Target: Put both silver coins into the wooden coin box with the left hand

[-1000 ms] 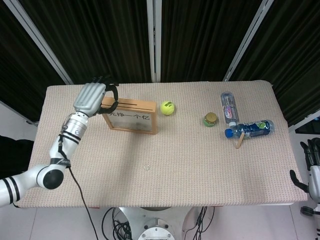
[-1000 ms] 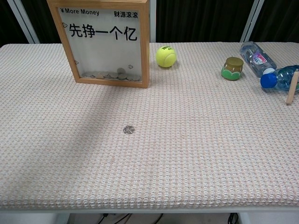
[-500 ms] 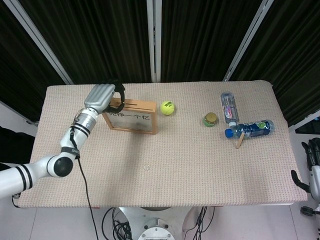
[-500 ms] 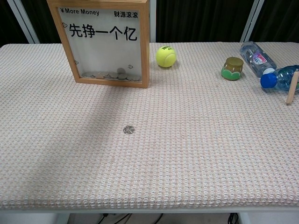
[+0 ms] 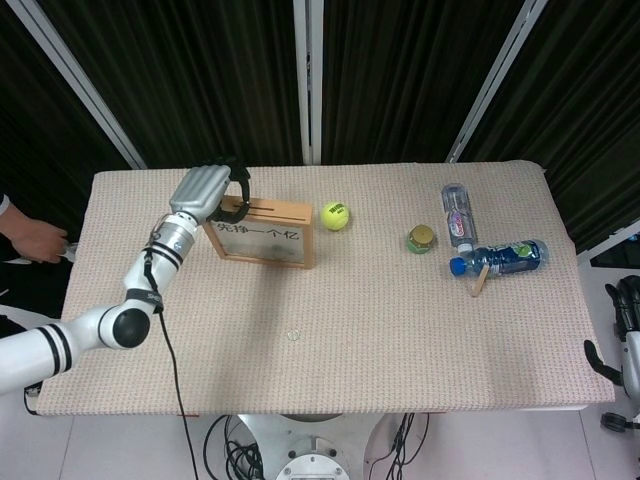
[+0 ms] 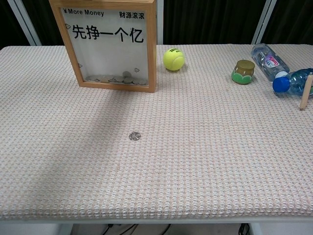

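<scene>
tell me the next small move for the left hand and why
Probably release over the slot, if a coin is in its fingers, which cannot be seen. The left hand sits over the top left end of the wooden coin box. Then it should go to the silver coin lying on the table.

My wooden coin box (image 6: 111,45) pane reads "¥More Money" top left, "财源滚滚" top right, large "先挣一个亿" beneath them, label on the bottle (image 6: 268,60) right of it too small to read
</scene>
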Controlling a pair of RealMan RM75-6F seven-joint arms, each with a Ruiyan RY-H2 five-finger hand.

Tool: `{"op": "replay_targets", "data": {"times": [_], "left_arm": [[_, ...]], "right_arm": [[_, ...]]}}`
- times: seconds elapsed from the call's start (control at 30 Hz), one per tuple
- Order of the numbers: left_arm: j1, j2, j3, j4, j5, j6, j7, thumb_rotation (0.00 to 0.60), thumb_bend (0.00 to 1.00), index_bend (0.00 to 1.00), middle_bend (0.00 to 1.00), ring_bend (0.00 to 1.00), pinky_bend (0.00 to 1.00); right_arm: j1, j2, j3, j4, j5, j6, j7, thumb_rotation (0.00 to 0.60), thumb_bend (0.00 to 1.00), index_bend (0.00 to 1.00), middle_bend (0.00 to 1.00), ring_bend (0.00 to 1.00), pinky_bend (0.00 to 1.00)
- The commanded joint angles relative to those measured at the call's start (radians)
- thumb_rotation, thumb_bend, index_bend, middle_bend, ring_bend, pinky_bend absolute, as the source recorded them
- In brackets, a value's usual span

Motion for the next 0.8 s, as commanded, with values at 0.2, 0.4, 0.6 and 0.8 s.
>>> {"op": "replay_targets", "data": {"times": [0.2,0.4,0.6,0.8], "left_arm": [[-0.011,-0.002,0.012,0.006,0.004,-0.016,-0.020,0.600,0.50,0.63,0.26,0.08,0.10],[-0.019,-0.016,0.021,0.023,0.007,-0.011,-0.031,0.600,0.50,0.63,0.26,0.08,0.10],[-0.025,-0.019,0.027,0.029,0.004,-0.010,-0.037,0.600,0.50,0.63,0.26,0.08,0.10],[-0.029,-0.022,0.036,0.032,0.005,-0.014,-0.043,0.600,0.50,0.63,0.26,0.08,0.11]], "right_arm": [[0.004,0.000,0.001,0.002,-0.001,-0.005,0.000,0.600,0.29,0.00,0.00,0.00,0.00],[0.004,-0.001,0.000,0.004,0.001,-0.009,0.000,0.600,0.29,0.00,0.00,0.00,0.00],[0.003,-0.001,0.001,0.007,0.005,-0.008,0.005,0.600,0.29,0.00,0.00,0.00,0.00],[0.006,-0.003,-0.001,0.008,0.002,-0.014,0.004,0.600,0.29,0.00,0.00,0.00,0.00]]}}
